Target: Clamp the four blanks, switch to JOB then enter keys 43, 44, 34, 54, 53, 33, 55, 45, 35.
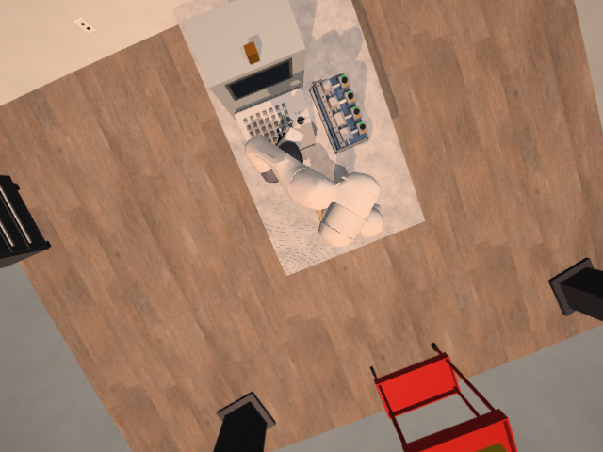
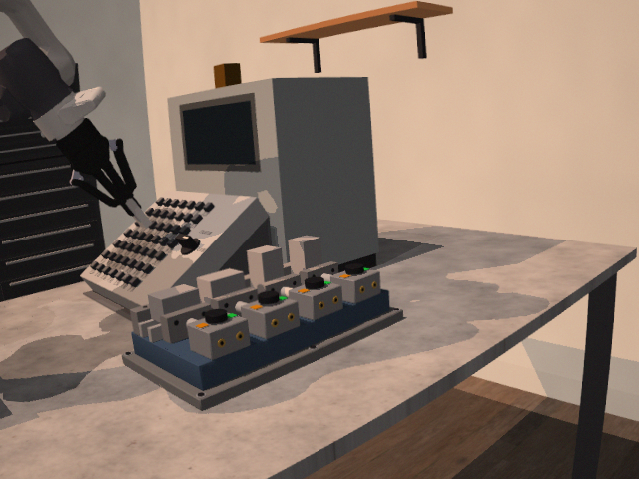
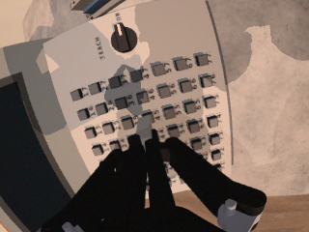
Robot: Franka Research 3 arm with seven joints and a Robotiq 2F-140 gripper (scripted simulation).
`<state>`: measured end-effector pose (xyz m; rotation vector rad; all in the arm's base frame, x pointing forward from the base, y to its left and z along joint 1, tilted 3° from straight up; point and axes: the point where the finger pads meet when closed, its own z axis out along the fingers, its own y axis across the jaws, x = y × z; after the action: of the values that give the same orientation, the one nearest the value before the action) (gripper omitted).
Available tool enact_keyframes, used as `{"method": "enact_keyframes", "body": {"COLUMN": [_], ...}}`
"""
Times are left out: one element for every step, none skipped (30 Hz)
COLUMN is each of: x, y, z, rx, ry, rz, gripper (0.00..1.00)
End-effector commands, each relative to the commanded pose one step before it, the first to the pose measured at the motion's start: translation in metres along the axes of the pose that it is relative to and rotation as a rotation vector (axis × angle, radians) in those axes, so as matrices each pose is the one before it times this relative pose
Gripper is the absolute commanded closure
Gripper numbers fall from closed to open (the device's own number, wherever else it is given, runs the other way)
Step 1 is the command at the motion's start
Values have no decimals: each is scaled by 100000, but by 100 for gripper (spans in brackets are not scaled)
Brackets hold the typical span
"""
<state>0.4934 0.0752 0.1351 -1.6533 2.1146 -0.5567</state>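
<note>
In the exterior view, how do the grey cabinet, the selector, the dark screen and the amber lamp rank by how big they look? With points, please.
Largest to smallest, as they look there:
1. Cabinet (image 1: 243,29) (image 2: 327,170)
2. Screen (image 1: 260,79) (image 2: 219,133)
3. Lamp (image 1: 251,52) (image 2: 227,74) and selector (image 1: 300,120) (image 2: 187,243) (image 3: 124,40): too alike to rank surely.

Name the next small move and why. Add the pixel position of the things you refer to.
Probably centre the shut gripper (image 1: 280,132) (image 2: 143,221) (image 3: 146,126) on one key before pressing: its tips are among close-set keys (image 1: 277,106) (image 2: 209,206) (image 3: 169,112), the selector (image 1: 300,120) (image 2: 187,244) (image 3: 124,41) points away from TEACH and the amber lamp (image 1: 251,52) (image 2: 227,75) looks dark, so a stray press could spoil the order.
</note>
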Motion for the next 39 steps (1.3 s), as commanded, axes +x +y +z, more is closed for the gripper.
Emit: {"method": "enact_keyframes", "body": {"x": [-135, -1, -1, 0, 1, 0, -1, 2, -1, 0, 1, 0, 0, -1, 1, 1, -1, 0, 0, 1, 1, 0, 0, 0, 0, 0, 0, 0, 0, 0, 0, 0, 0, 0, 0, 0, 0, 0, 0], "y": [201, 0, 0, 0, -1, 0, 1, -1, 1, 0, -1, 0, 0, 2, -1, -1, 2, 0, -1, -1, -1, -1, 0, 0, 0, 0, 0, 0, 0, 0, 0, 0, 0, 0, 0, 0, 0, 0, 0], "z": [176, 49, 73, 98, 121, 141, 156, 168, 173, 174, 169, 0, 0, 160, 147, 131, 112, 93, 73, 54, 36, 20, 8, 1, 0, 0, 0, 0, 0, 0, 0, 0, 0, 0, 0, 0, 0, 0, 0], "rx": [-1666, -1, -1, 0, 2, -1, -2, 3, -3, 0, 2, 0, 0, -4, 2, 2, -4, -1, 1, 2, 2, 1, 1, 0, 0, 0, 0, 0, 0, 0, 0, 0, 0, 0, 0, 0, 0, 0, 0], "ry": [-1607, -1, -1, 0, 1, 0, -1, 2, -2, 0, 1, 0, 0, -2, 1, 1, -2, 0, 1, 1, 1, 0, 0, 0, 0, 0, 0, 0, 0, 0, 0, 0, 0, 0, 0, 0, 0, 0, 0], "rz": [-3783, 1, 1, 0, -2, 1, 2, -3, 3, 0, -2, 0, 0, 3, -2, -2, 3, 1, -1, -2, -2, -1, 0, 0, 0, 0, 0, 0, 0, 0, 0, 0, 0, 0, 0, 0, 0, 0, 0], "gripper": [100, 100, 100, 100, 100, 100, 100, 100, 100, 100, 100, 100, 100, 100, 100, 100, 100, 100, 100, 100, 100, 100, 100, 100, 100, 100, 100, 100, 100, 100, 100, 100, 100, 100, 100, 100, 100, 100, 100]}}
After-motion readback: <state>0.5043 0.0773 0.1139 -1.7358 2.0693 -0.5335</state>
